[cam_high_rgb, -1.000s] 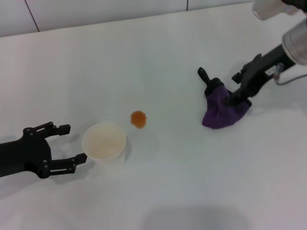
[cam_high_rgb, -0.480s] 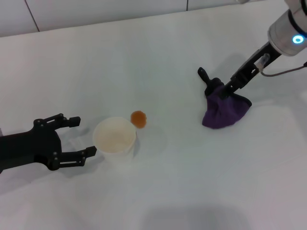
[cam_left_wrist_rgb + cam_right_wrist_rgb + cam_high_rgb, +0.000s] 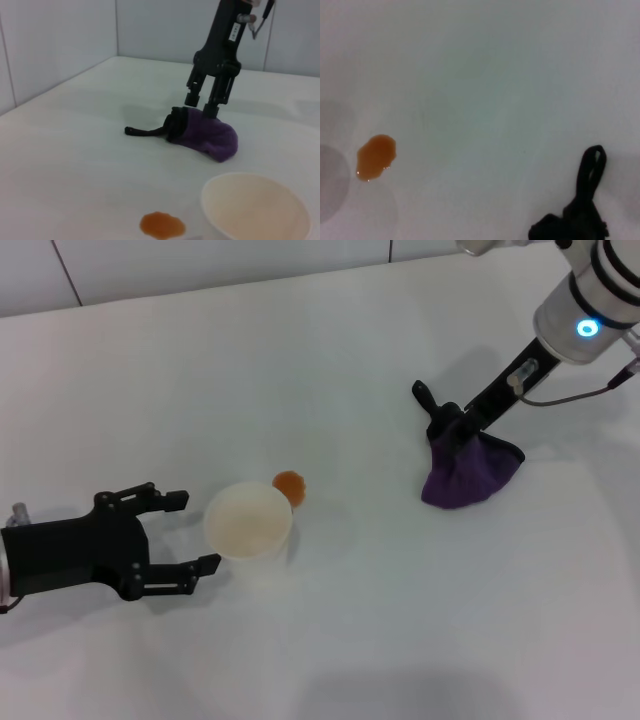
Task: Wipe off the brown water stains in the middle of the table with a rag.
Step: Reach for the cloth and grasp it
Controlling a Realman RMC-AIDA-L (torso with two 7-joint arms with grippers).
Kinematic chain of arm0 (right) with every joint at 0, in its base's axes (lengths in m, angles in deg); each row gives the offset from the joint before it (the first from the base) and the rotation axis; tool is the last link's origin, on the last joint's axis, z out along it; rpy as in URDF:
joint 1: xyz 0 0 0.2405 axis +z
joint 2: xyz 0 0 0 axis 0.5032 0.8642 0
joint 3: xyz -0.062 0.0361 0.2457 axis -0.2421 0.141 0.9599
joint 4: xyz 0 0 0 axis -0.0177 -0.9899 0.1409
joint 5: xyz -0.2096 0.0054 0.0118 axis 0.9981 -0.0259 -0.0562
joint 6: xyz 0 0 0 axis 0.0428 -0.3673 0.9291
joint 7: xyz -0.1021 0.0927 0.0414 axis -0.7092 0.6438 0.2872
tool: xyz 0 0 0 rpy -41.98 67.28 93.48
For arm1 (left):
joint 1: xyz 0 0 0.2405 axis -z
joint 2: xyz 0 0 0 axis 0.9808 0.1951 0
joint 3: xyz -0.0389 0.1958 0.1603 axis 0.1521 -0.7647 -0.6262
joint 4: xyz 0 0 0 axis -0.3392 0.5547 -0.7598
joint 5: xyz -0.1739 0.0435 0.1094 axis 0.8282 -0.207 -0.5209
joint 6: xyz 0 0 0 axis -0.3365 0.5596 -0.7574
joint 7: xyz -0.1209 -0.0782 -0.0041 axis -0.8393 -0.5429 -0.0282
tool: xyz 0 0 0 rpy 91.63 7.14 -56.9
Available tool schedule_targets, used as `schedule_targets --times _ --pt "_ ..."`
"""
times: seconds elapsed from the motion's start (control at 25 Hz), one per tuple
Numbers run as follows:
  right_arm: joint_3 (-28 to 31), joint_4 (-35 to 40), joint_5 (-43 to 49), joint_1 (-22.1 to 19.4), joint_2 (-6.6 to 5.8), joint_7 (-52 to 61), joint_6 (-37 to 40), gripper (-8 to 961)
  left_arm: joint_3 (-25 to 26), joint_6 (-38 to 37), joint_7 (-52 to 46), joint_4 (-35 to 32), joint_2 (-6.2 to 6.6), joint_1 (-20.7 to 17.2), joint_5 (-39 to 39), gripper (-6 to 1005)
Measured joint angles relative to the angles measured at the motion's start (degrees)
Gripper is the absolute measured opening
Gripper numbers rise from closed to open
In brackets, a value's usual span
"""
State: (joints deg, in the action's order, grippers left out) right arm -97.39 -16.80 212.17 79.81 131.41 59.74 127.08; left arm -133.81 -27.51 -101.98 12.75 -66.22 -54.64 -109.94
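The white table (image 3: 330, 350) spans the whole work area, with a pale tiled wall behind its far edge.

Right arm: it reaches down from the far right to the rag. The right gripper (image 3: 455, 427) sits on the upper end of the cloth. In the left wrist view its two fingers (image 3: 216, 98) stand a little apart, tips down against the top of the purple bundle (image 3: 207, 134). Whether they have actually pinched the fabric cannot be told from here.

Left arm: low on the near left of the table. The left gripper (image 3: 180, 532) is spread wide, one finger on each side of a gap, nothing between them. The gap faces the cup, and the nearer fingertip lies just beside the cup's base.

The paper cup (image 3: 248, 521) stands upright, cream-white, mouth open, near the middle-left of the table.

The rag (image 3: 467, 469) lies in a dark purple heap on the right side of the table, well apart from the cup. A black strip (image 3: 426, 397) trails out from its far end, flat on the surface; the right wrist view shows it as a loop (image 3: 589, 167).

The stain (image 3: 289, 486) is a small orange-brown blot on the table, touching or just beside the far-right rim of the cup, between cup and rag. It is wet-looking and irregular in outline (image 3: 376, 156).
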Motion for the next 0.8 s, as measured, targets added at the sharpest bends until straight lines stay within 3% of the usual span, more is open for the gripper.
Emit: schedule_targets --times 0.4,0.72,0.8 --pt "-0.3 -7.5 -0.2 3.2 0.17 0.5 -4.2 714 0.0 0.0 0.3 -0.1 -0.91 0.5 -1.5 891" --pt "-2.3 -8.9 0.0 3.6 0.18 0.2 -5.6 701 0.0 0.0 0.5 -0.1 -1.13 0.5 -1.6 891" --pt "-2.5 -9.0 0.0 3.6 0.18 0.1 -5.7 616 0.0 0.0 0.6 -0.1 -1.13 0.5 -1.6 890"
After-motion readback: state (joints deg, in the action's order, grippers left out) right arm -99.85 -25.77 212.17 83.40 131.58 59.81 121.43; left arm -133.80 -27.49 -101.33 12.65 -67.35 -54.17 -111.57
